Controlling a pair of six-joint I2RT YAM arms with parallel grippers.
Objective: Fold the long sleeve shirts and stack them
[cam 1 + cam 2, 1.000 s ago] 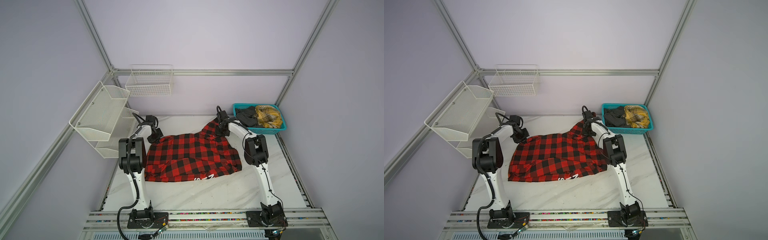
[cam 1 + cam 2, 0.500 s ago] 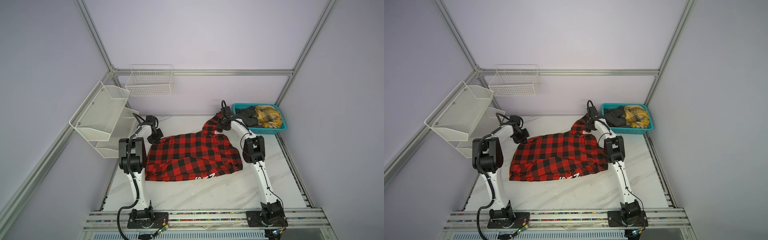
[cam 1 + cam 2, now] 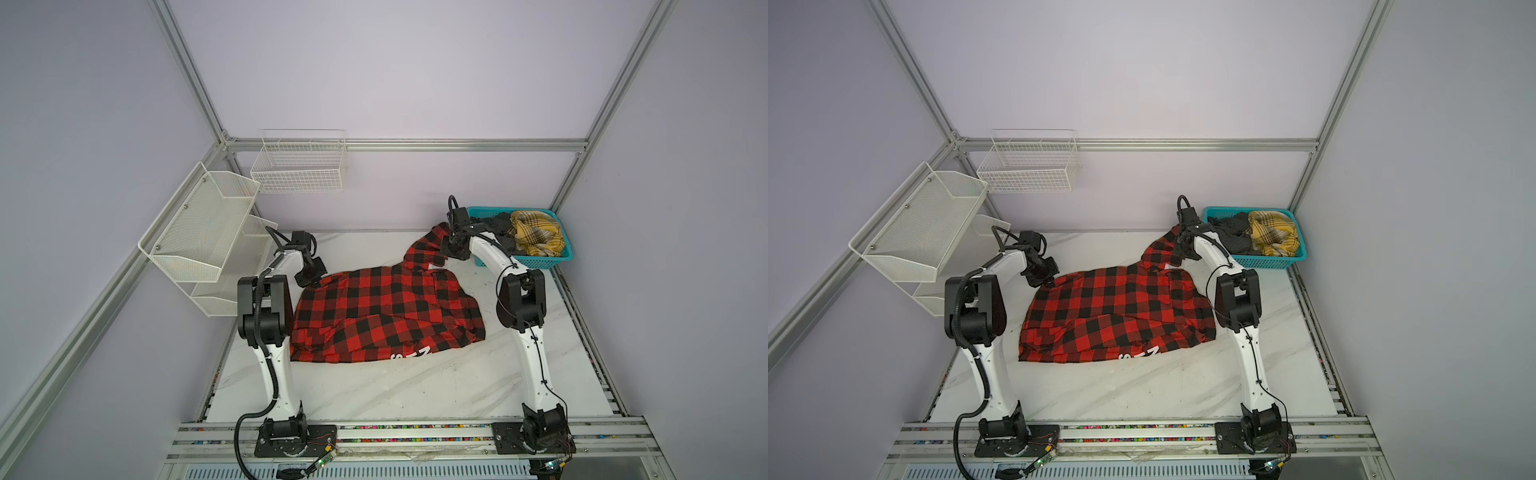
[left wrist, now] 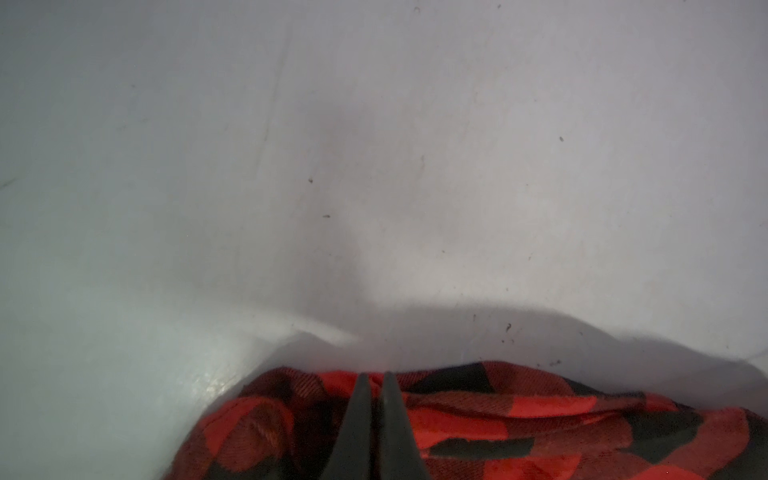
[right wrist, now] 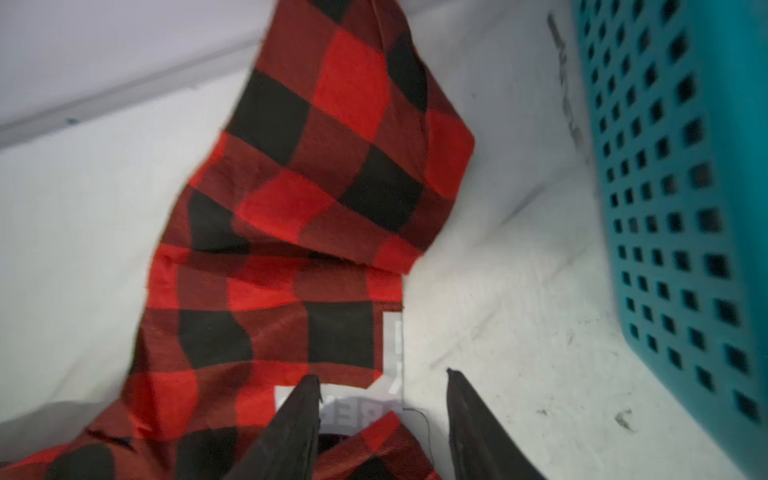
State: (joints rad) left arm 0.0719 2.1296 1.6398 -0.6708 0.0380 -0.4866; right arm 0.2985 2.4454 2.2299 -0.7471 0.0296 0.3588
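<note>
By my judgement the task had barely begun: nothing was folded and no stack existed. I counted three shirts. One, the red-and-black buffalo-check cloth shirt [image 3: 386,316], lay spread but rumpled in the middle of the white marbled surface [image 3: 395,386], with what looked like a sleeve trailing toward the far right. The crumpled yellow plaid shirt [image 3: 536,232] and the dark grey shirt [image 3: 494,226] lay in the one teal plastic basket [image 3: 540,259] at the far right corner.

My left end effector [image 4: 372,376] was pressed together, pinching the buffalo-check shirt's far-left edge. My right end effector [image 5: 382,374] stood spread at that trailing part, near the basket, apparently gripping nothing.
</note>
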